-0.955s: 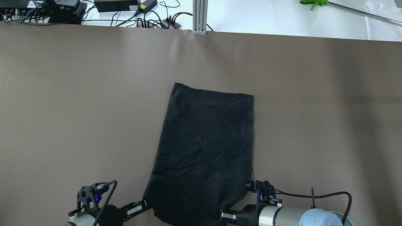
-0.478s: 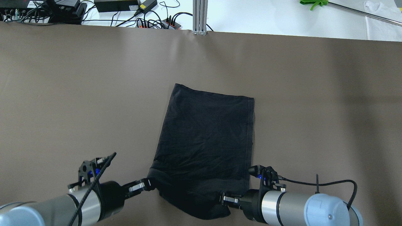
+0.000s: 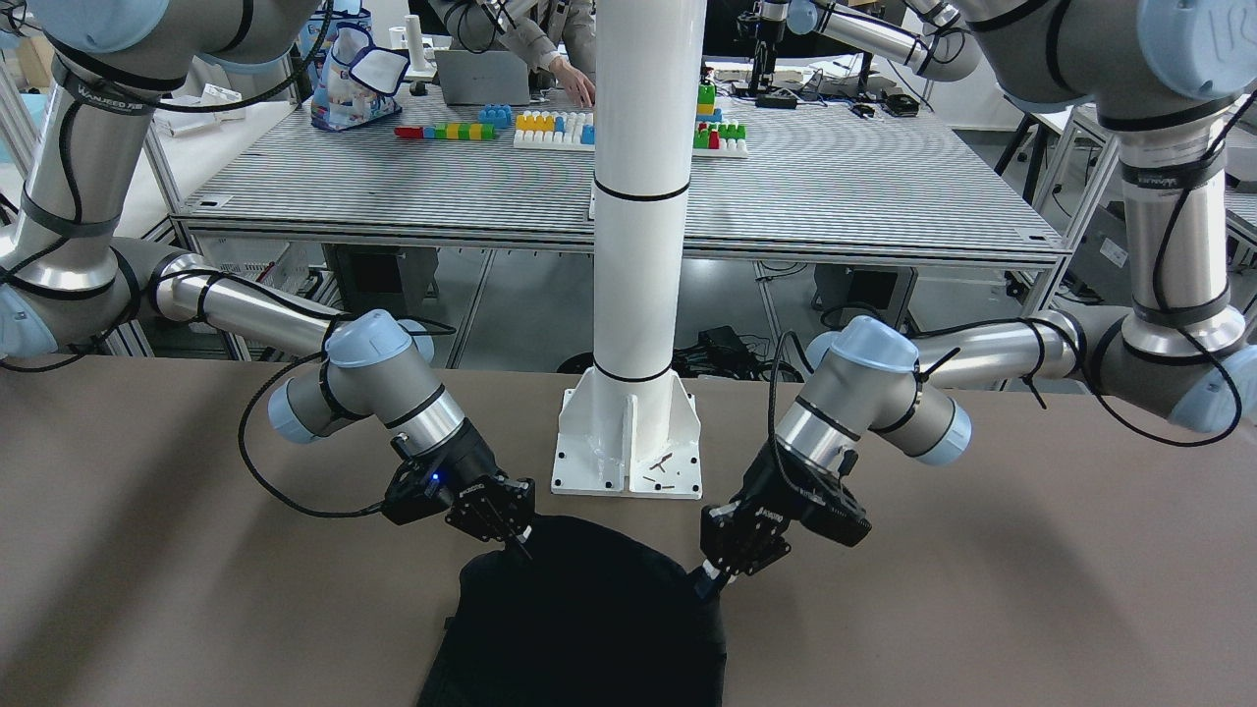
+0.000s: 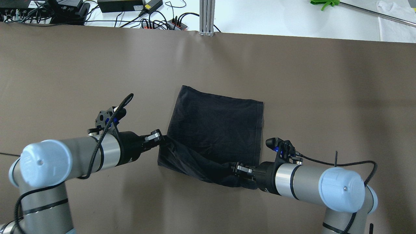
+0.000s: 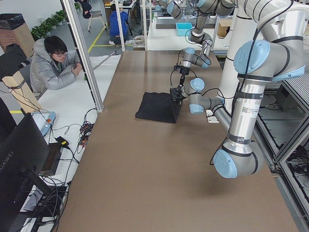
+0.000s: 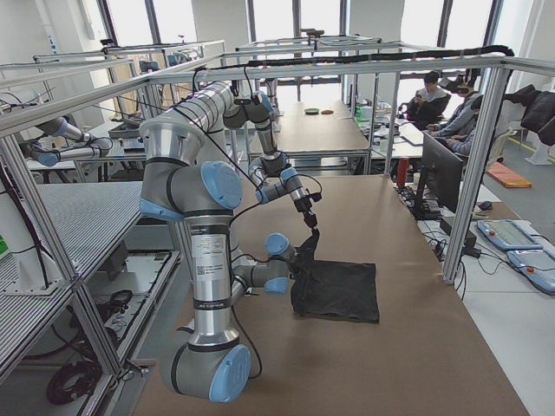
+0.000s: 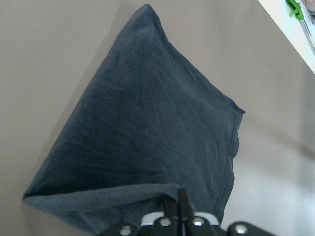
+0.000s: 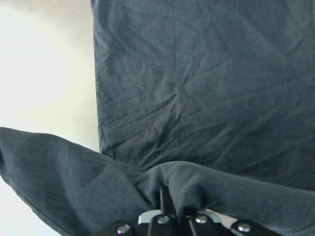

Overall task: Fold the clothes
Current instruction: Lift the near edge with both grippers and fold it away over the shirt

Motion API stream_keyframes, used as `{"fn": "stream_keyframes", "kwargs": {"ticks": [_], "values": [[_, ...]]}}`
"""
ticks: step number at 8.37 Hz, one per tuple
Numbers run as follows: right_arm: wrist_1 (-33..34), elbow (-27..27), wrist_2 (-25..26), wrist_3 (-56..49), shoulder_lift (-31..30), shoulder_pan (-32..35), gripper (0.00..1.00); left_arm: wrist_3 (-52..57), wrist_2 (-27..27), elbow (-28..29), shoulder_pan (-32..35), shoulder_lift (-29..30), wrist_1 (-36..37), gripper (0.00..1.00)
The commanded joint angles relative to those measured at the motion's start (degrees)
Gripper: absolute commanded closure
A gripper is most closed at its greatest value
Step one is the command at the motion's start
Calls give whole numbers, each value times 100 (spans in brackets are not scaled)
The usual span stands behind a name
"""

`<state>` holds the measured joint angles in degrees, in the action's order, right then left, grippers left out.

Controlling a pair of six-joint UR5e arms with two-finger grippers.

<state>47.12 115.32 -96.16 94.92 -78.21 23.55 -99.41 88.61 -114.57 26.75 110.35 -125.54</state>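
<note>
**Garment Held at Both Near Corners**

The black garment [image 4: 217, 125] lay near the middle of the brown table [image 4: 65, 71], in front of the white pole [image 3: 643, 196] and its base plate [image 3: 628, 457]. The far portion rested flat, with its hemmed right edge running straight. The near edge was raised off the surface and sagged in a loose band between the two grippers. The left gripper [image 4: 160, 138] had its fingers pinched closed on the near-left corner (the left wrist view showed the fabric edge running into the closed fingertips). The right gripper [image 4: 236, 169] was likewise clamped on the bunched near-right corner. Both arms reached in low, angled toward each other.
</note>
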Motion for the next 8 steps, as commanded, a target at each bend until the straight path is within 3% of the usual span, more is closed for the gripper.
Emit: {"fn": "stream_keyframes", "kwargs": {"ticks": [1, 4, 8], "values": [[121, -429, 45, -52, 357, 492, 100, 53, 209, 1556, 637, 1108, -40, 100], [104, -1291, 245, -334, 754, 781, 100, 219, 585, 1982, 1085, 1234, -163, 100], [104, -1451, 265, -334, 886, 871, 100, 229, 543, 2605, 1078, 1269, -672, 100]]}}
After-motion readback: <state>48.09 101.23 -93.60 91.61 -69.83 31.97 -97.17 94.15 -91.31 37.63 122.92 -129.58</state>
